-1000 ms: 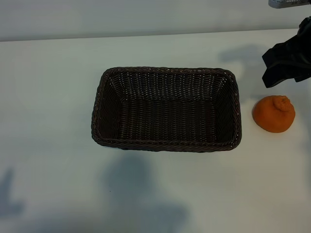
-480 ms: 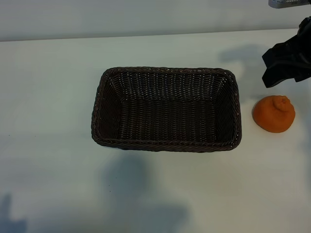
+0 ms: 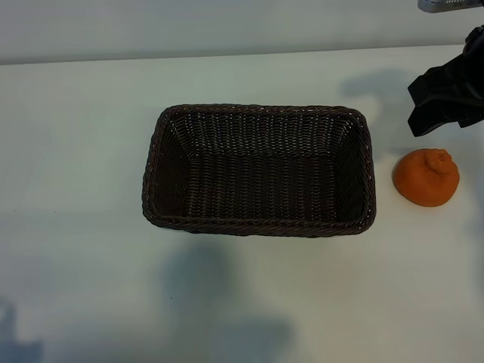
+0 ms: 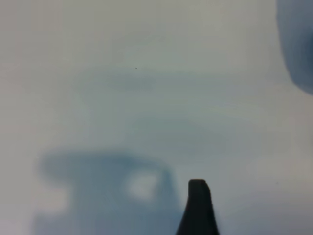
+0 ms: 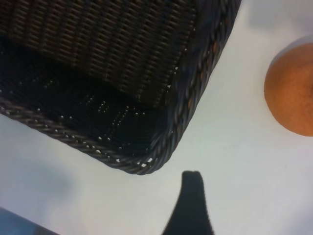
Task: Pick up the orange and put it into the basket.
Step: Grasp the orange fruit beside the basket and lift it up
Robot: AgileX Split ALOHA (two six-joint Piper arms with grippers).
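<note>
**Orange waits beside the basket**

My right claw hangs with fingers apart at the far right, just beyond the orange, which sits knob-up on the worktop right of the basket, whose long axis runs left to right.

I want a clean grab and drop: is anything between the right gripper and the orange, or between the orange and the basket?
Nothing visible. The right gripper hangs just beyond the round, bumpy orange; only bare white table separates it from the dark woven wicker basket.
</note>
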